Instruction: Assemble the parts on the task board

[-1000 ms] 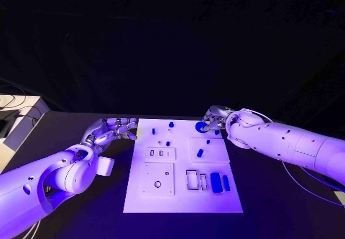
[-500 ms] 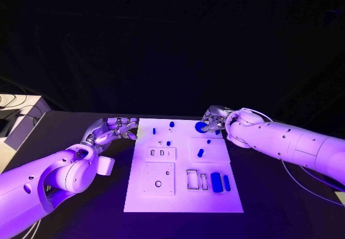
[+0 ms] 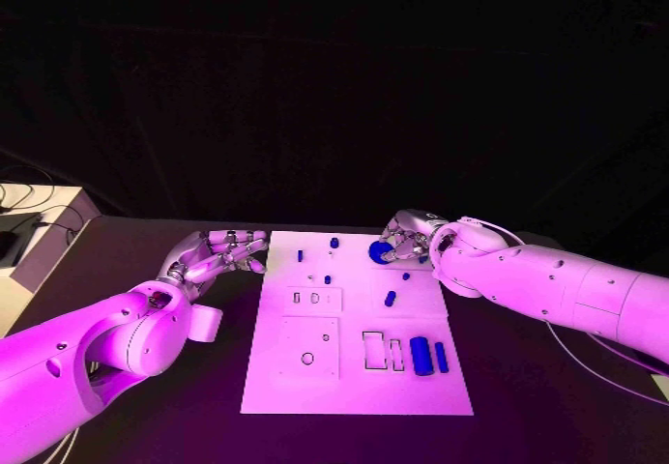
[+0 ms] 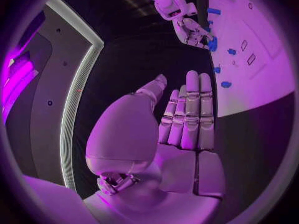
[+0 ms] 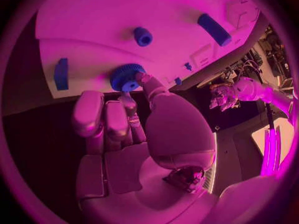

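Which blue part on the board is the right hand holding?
The round, ridged blue wheel at the board's far right corner, pinched by the right hand. The other blue parts lie untouched.

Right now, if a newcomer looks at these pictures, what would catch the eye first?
Probably the white task board in the middle of the black table, dotted with small blue parts. Next, the right hand at the board's far right corner, its fingers pinching a round blue ridged part. The left hand hovers beside the board's left edge, its fingers laid straight and holding nothing.
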Available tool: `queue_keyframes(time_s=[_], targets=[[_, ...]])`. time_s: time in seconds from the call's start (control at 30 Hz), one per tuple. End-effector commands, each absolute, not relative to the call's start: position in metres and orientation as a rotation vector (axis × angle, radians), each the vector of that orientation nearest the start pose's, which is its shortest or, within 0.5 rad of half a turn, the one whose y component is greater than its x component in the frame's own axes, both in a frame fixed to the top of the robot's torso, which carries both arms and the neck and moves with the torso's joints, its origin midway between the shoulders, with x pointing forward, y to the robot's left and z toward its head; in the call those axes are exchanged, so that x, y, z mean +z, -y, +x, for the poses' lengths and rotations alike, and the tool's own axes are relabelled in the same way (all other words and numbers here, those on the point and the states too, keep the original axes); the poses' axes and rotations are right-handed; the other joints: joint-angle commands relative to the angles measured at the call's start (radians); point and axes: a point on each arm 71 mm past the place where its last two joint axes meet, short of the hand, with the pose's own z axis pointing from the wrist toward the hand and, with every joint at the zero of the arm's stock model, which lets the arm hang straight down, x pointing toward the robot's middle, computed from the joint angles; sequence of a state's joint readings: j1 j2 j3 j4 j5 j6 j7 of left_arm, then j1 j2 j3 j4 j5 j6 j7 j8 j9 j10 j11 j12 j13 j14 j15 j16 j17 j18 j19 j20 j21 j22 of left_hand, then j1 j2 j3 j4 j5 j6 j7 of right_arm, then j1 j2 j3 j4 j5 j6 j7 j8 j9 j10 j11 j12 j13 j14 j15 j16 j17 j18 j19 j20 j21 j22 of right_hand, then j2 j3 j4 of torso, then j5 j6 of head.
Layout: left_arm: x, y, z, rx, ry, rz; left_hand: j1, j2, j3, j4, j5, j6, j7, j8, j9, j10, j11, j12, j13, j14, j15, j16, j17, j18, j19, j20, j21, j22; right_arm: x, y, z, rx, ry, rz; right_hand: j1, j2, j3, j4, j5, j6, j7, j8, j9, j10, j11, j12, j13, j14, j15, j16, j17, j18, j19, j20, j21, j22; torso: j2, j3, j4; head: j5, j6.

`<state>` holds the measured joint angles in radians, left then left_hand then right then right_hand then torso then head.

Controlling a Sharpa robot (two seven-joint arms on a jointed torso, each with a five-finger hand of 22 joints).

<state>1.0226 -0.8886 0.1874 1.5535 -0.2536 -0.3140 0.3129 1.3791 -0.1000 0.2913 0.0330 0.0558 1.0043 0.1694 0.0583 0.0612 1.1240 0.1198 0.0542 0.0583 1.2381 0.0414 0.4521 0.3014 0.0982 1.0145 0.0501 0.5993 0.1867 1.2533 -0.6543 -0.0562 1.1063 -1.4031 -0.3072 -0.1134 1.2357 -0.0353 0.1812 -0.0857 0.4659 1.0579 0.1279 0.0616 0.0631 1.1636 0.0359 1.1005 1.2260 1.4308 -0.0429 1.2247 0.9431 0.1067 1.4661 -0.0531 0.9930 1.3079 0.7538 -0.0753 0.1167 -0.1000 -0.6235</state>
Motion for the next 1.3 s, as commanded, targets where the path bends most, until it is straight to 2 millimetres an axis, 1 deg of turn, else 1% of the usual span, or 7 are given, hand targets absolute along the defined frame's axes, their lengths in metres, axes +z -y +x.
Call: queue_keyframes(time_s=[0.03,0.43,0.6,0.7,0.9,1.0,1.3], targets=[[-0.177,-0.224,0.481,-1.51,-1.419,-0.985,0.002,-0.004,0.002,-0.001,-0.002,-0.006,0.001,0.003,0.0,-0.005,0.001,0.004,0.001,-0.005,-0.001,0.006,0.0,0.008,-0.005,0.001,0.002,0.001,-0.176,0.225,0.559,0.39,-1.556,-0.09,-0.002,-0.009,-0.001,-0.007,-0.005,0.016,0.008,0.004,0.004,0.016,-0.008,0.002,0.001,0.007,-0.004,0.005,0.003,0.005,0.063,-0.006,0.005,0.132,-0.001,-0.0003,-0.0005,-0.003,0.004],[-0.177,-0.224,0.48,-1.513,-1.419,-0.984,-0.005,-0.004,-0.001,0.002,-0.002,-0.006,0.001,0.003,0.0,-0.005,0.001,0.004,0.001,-0.005,0.0,0.006,0.0,0.008,-0.007,0.002,0.005,0.001,-0.162,0.176,0.535,0.458,-1.443,-0.2,0.011,-0.017,0.004,-0.013,-0.021,0.021,0.007,0.004,0.004,0.017,-0.009,-0.008,-0.001,0.006,-0.004,0.004,0.011,0.003,0.061,-0.006,0.016,0.133,0.0,-0.0006,0.0003,0.004,0.01],[-0.177,-0.222,0.479,-1.518,-1.421,-0.983,-0.005,-0.004,-0.001,0.002,-0.002,-0.006,0.001,0.003,0.0,-0.005,0.001,0.004,0.001,-0.005,0.0,0.006,0.0,0.008,-0.007,0.002,0.005,0.001,-0.163,0.159,0.534,0.473,-1.423,-0.224,0.011,-0.019,0.004,-0.013,-0.022,0.019,0.007,0.003,0.004,0.016,-0.009,-0.013,-0.003,0.006,-0.004,0.002,0.011,0.003,0.06,-0.006,0.017,0.133,0.001,-0.0031,0.0028,0.0,0.01],[-0.177,-0.222,0.478,-1.52,-1.422,-0.982,-0.005,-0.004,-0.001,0.002,-0.002,-0.006,0.001,0.003,0.0,-0.005,0.001,0.004,0.001,-0.005,0.0,0.006,0.0,0.008,-0.007,0.002,0.005,0.001,-0.165,0.152,0.536,0.47,-1.418,-0.231,0.011,-0.02,0.004,-0.012,-0.024,0.018,0.008,0.003,0.004,0.016,-0.008,-0.014,-0.004,0.007,-0.004,0.002,0.013,0.003,0.06,-0.006,0.018,0.133,0.0,-0.0048,0.0047,0.002,0.009],[-0.177,-0.221,0.479,-1.523,-1.423,-0.982,-0.005,-0.004,-0.001,0.002,-0.002,-0.006,0.001,0.003,0.0,-0.005,0.001,0.004,0.001,-0.005,0.0,0.006,0.0,0.008,-0.007,0.002,0.005,0.001,-0.172,0.144,0.538,0.469,-1.416,-0.235,0.012,-0.021,0.004,-0.01,-0.026,0.018,0.008,0.004,0.004,0.016,-0.008,-0.015,-0.004,0.007,-0.004,0.001,0.014,0.003,0.06,-0.006,0.017,0.133,0.001,-0.0035,0.0081,0.006,0.009],[-0.177,-0.221,0.479,-1.522,-1.423,-0.982,-0.003,-0.003,-0.003,0.001,-0.002,-0.005,0.001,0.003,0.0,-0.005,0.001,0.004,0.001,-0.005,0.0,0.006,0.0,0.009,-0.007,0.003,0.006,-0.002,-0.175,0.14,0.539,0.47,-1.416,-0.24,0.013,-0.02,0.004,-0.011,-0.026,0.018,0.008,0.004,0.004,0.016,-0.008,-0.016,-0.004,0.007,-0.004,0.001,0.014,0.003,0.06,-0.006,0.019,0.133,0.001,-0.0072,0.0118,0.004,0.011],[-0.177,-0.22,0.479,-1.524,-1.424,-0.982,-0.003,-0.003,-0.003,0.001,-0.002,-0.005,0.001,0.003,0.0,-0.005,0.001,0.004,0.001,-0.005,0.0,0.006,0.0,0.009,-0.007,0.003,0.006,-0.002,-0.179,0.135,0.543,0.459,-1.415,-0.247,0.013,-0.02,0.004,-0.011,-0.026,0.018,0.008,0.004,0.004,0.016,-0.008,-0.016,-0.004,0.007,-0.004,0.001,0.014,0.003,0.06,-0.006,0.019,0.133,0.003,-0.0108,0.0168,0.002,0.006]])
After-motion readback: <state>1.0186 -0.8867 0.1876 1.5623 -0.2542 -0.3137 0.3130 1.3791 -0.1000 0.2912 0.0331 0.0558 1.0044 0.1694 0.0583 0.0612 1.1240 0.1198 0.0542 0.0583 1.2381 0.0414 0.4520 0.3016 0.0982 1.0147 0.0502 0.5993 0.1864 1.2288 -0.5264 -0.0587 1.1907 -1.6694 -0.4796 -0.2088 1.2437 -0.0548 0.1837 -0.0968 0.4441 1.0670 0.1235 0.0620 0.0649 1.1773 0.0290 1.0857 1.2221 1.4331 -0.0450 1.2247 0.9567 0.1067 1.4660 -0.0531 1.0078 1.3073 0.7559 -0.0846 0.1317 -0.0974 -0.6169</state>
